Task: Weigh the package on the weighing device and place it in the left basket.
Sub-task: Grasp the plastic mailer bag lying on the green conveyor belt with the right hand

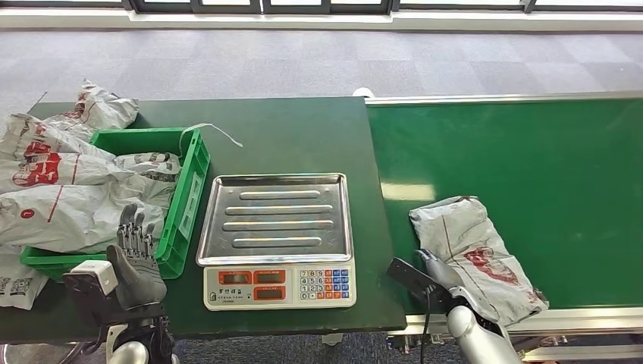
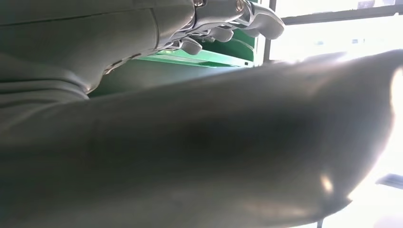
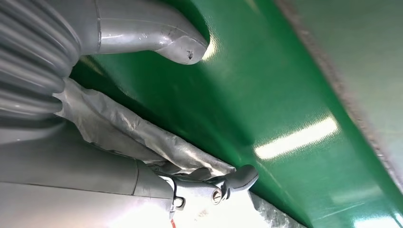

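Right hand (image 1: pixel 434 271) at the near left edge of the grey package (image 1: pixel 478 254) on the green conveyor belt (image 1: pixel 531 152); in the wrist view, fingers (image 3: pixel 237 178) pressed on the package (image 3: pixel 119 128), thumb (image 3: pixel 157 33) raised apart, firm grip not discernible. Left hand (image 1: pixel 135 262) open, fingers upright, holding nothing, before the near wall of the green basket (image 1: pixel 189 182) heaped with similar parcels (image 1: pixel 61 189). Between both, scale (image 1: pixel 279 239) with bare steel tray on the dark table (image 1: pixel 303 136)
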Controlling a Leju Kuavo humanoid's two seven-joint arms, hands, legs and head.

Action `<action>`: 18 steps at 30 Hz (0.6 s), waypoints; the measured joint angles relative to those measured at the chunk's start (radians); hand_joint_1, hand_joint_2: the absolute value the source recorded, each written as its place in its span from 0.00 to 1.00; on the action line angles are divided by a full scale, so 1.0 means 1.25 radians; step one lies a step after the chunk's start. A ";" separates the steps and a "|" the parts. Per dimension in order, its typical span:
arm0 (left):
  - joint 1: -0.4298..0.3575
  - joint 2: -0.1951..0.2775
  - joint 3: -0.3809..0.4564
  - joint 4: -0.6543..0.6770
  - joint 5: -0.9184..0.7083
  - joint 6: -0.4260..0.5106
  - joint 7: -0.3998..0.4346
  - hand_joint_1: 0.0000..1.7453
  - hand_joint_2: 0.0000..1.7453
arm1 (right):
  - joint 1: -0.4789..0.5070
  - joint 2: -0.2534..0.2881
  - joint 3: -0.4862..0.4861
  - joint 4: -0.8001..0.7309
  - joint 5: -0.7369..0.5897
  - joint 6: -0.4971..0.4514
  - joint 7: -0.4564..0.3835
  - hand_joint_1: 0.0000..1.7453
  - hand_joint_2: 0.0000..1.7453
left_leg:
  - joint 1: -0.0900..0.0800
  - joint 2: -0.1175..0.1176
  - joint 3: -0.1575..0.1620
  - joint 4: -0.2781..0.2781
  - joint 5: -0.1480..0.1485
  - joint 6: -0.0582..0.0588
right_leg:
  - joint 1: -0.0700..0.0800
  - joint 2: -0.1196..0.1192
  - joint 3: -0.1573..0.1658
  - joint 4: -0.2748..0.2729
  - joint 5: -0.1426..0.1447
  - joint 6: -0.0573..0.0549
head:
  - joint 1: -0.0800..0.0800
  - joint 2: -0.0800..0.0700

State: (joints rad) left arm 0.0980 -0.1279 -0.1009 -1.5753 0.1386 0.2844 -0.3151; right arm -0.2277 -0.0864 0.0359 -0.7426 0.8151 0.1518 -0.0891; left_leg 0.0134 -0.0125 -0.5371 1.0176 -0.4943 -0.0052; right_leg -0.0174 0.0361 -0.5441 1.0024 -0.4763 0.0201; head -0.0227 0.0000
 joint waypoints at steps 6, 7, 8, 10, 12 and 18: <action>0.006 -0.001 0.000 -0.001 0.001 0.007 0.006 0.00 0.00 | -0.015 -0.004 0.027 0.016 0.000 -0.051 0.033 0.00 1.00 | 0.000 -0.003 0.002 0.000 0.001 0.002 | 0.000 -0.003 0.001 -0.001 0.002 0.004 | 0.000 0.000; 0.008 -0.001 0.000 -0.002 0.001 0.008 0.007 0.00 0.00 | -0.016 -0.006 0.029 0.016 0.003 -0.063 0.040 0.00 1.00 | 0.000 -0.004 0.002 0.000 0.001 0.002 | -0.001 -0.003 0.001 -0.001 0.002 0.004 | 0.000 0.000; 0.010 -0.001 0.000 -0.003 0.001 0.009 0.007 0.00 0.00 | -0.016 -0.007 0.032 0.015 0.008 -0.075 0.049 0.00 1.00 | 0.000 -0.005 0.001 0.000 0.002 0.002 | -0.001 -0.004 0.001 -0.001 0.002 0.005 | 0.000 0.000; 0.016 -0.001 0.000 -0.006 0.000 0.013 0.008 0.00 0.00 | -0.010 -0.009 0.036 0.002 0.036 -0.129 0.072 0.00 1.00 | -0.001 -0.007 0.000 0.000 0.002 0.002 | -0.001 -0.006 0.001 -0.001 0.002 0.005 | 0.000 0.000; 0.028 -0.003 0.000 -0.016 -0.004 0.017 0.008 0.00 0.00 | 0.018 -0.010 0.040 -0.047 0.100 -0.222 0.117 0.00 1.00 | -0.001 -0.011 -0.004 0.000 0.003 0.003 | -0.001 -0.010 -0.001 -0.001 0.002 0.005 | 0.000 0.000; 0.057 -0.014 0.004 -0.052 -0.025 0.017 0.010 0.00 0.00 | 0.154 -0.011 0.023 -0.329 0.407 -0.371 0.317 0.00 1.00 | -0.001 -0.013 -0.013 0.000 0.004 0.002 | -0.001 -0.012 -0.011 -0.001 0.003 0.004 | 0.000 0.000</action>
State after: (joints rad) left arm 0.1698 -0.1448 -0.0957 -1.6400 0.1067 0.3056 -0.3027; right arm -0.0356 -0.1003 0.0645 -1.1535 1.3240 -0.3125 0.3071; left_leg 0.0124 -0.0284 -0.5534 1.0180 -0.4889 -0.0029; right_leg -0.0185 0.0213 -0.5575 1.0014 -0.4722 0.0255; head -0.0226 0.0000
